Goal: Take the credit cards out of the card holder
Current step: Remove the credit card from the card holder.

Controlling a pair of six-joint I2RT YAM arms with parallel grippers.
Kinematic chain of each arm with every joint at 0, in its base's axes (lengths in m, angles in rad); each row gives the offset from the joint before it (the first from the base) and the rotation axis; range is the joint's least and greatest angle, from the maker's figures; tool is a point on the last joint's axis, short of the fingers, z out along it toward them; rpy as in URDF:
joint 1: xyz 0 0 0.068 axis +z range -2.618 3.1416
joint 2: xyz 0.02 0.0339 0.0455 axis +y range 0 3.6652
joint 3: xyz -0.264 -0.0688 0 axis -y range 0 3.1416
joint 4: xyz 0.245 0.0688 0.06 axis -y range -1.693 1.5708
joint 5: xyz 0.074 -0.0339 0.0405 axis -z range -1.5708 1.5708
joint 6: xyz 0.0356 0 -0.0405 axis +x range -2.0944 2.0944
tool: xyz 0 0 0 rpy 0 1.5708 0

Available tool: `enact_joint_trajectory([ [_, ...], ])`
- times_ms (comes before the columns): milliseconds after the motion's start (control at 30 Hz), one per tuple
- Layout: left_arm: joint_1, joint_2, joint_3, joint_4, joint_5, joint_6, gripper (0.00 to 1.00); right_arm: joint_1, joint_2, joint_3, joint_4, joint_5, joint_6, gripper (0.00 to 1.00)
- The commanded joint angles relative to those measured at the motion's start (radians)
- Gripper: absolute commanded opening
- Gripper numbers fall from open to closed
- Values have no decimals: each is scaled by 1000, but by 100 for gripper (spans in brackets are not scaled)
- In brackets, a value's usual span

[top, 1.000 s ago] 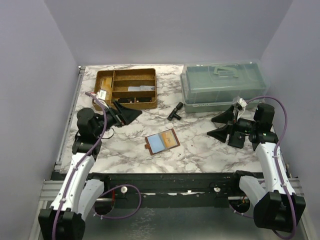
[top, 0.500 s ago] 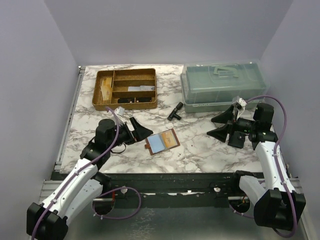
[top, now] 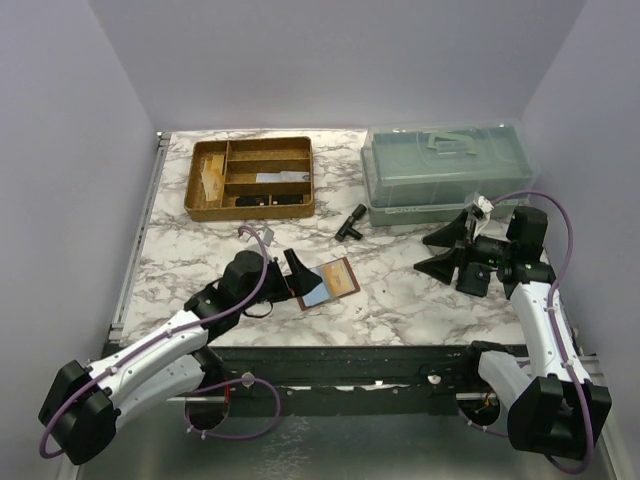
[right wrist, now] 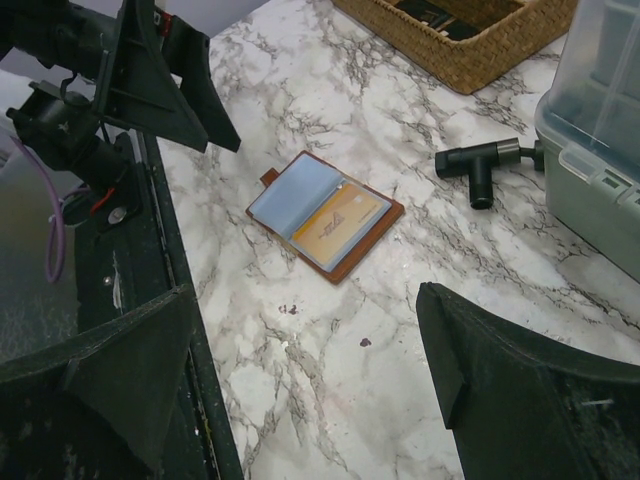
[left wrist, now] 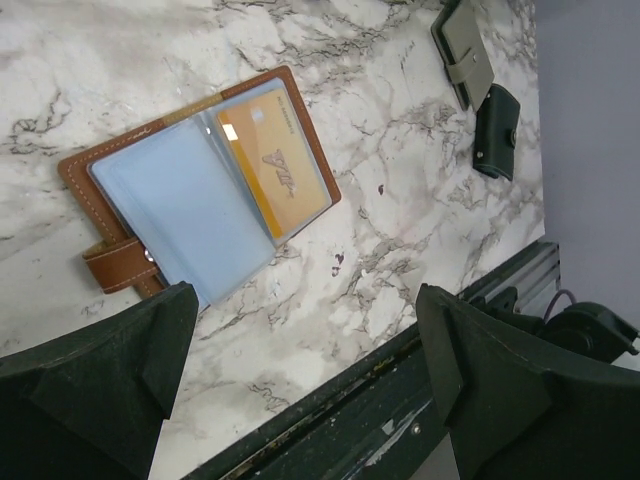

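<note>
Card holder (top: 327, 283) lies open mid worktop (top: 400, 295), orange card in one of its pockets. L gripper (left wrist: 305, 300) spread wide just beside it, holding nothing; R gripper (top: 438, 252) also released, well apart.

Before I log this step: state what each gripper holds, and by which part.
Nothing is held: left gripper open near the flat reddish-brown leather card holder, right gripper open, apart.
</note>
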Motion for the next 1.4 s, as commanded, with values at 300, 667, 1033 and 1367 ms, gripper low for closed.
enact_joint_trajectory([
  [300, -1, -179, -228, 298, -92, -263, 99, -5, 3, -14, 10, 3, -21, 99],
  [667, -1, 80, -1, -9, -93, -188, 99, -5, -9, -22, 19, 17, -14, 99],
  [1033, -10, 223, 101, -34, -131, -92, 84, -4, 2, -21, 21, 18, -10, 99],
  [1367, -12, 363, 172, -149, -228, 13, 74, 2, 57, -20, 43, 20, 42, 98],
])
